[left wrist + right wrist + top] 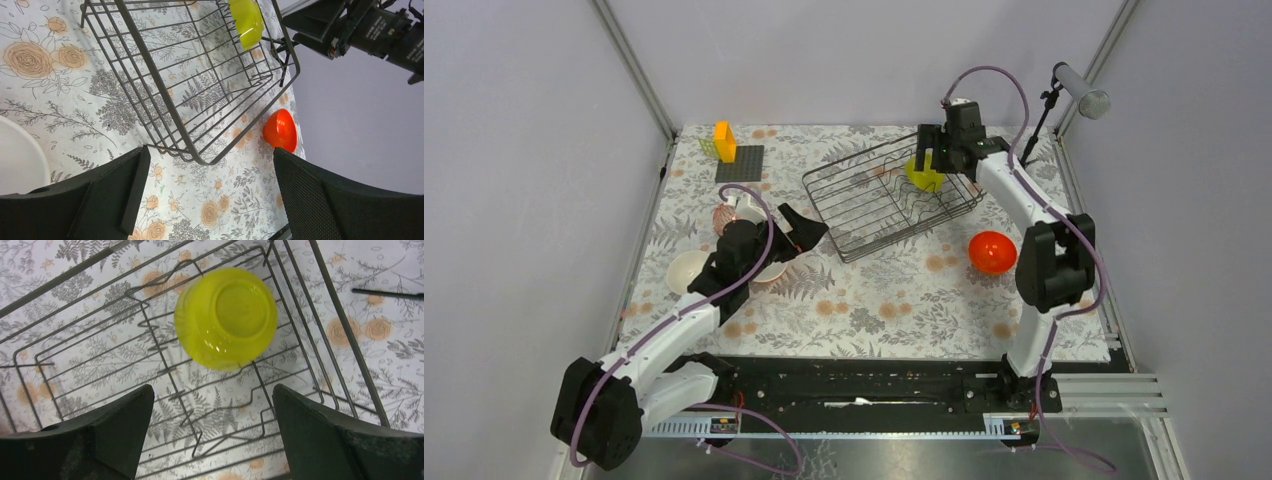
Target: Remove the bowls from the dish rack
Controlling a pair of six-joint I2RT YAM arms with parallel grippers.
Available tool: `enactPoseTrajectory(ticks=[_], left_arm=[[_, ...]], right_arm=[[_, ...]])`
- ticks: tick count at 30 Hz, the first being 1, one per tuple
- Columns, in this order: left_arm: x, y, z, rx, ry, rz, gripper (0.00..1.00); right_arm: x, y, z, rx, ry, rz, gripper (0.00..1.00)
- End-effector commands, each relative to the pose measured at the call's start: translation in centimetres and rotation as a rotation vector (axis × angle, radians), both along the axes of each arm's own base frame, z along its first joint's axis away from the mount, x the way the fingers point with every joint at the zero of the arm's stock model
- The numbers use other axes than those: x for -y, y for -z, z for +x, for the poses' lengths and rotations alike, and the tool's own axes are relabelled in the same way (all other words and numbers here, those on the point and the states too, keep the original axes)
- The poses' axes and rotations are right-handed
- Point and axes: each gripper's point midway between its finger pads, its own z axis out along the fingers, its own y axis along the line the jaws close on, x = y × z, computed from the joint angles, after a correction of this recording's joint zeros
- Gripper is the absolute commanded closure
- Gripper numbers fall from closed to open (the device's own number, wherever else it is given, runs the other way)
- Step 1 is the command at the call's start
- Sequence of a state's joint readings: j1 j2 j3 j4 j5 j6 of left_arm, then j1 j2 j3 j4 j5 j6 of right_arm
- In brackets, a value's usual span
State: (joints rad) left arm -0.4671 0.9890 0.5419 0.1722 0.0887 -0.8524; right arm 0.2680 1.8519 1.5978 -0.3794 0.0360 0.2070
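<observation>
While the right gripper (932, 150) hangs over the far right corner of the rack (874, 205), its jaws stand wide apart and hold nothing. Just below them lies the yellow bowl (225, 317), inside the rack and tipped so that its base faces the wrist camera. It rests against the wavy wire dividers, with the rack's rim wires close on two sides. The rack sits askew on the flowered table (874, 310), near the middle of the far edge, and no other bowl shows in it. An orange bowl (992, 252) lies on the table toward the right edge, well apart from the rack and close to the right arm's elbow. The left gripper (802, 228), jaws also wide and empty, hovers just beside the rack's near left corner. Behind it, toward the left edge, are a beige bowl (687, 270), a pinkish bowl (724, 215), and a third bowl (772, 272) mostly hidden under the left arm. Near the far left corner an orange block (724, 140) stands on a dark plate (742, 165). A microphone (1081, 92) on a thin stand rises beyond the far right corner, beside the right arm.
</observation>
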Motion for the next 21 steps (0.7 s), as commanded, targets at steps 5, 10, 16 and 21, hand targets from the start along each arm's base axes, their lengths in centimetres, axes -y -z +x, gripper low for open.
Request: enactPoseTrajectory(ticks=[5, 10, 16, 21], left_arm=[[0.2, -1.9, 1.7, 0.067, -0.018, 0.022, 0.01], [0.2, -1.2, 2.5, 0.037, -0.024, 0.072, 0.03], [0.4, -0.2, 3.1, -0.016, -0.03, 0.102, 0.03], [0.3, 0.6, 3.4, -0.042, -0.04, 0.122, 0.03]], right_arm=[[-0.4, 0.2, 3.6, -0.002, -0.003, -0.085, 0.05], [-1.4, 2.0, 4.5, -0.017, -0.087, -0.205, 0.04], [-2.0, 3.1, 5.4, -0.017, -0.215, -0.322, 0.0], [-2.1, 4.8, 5.8, -0.053, -0.24, -0.396, 0.0]])
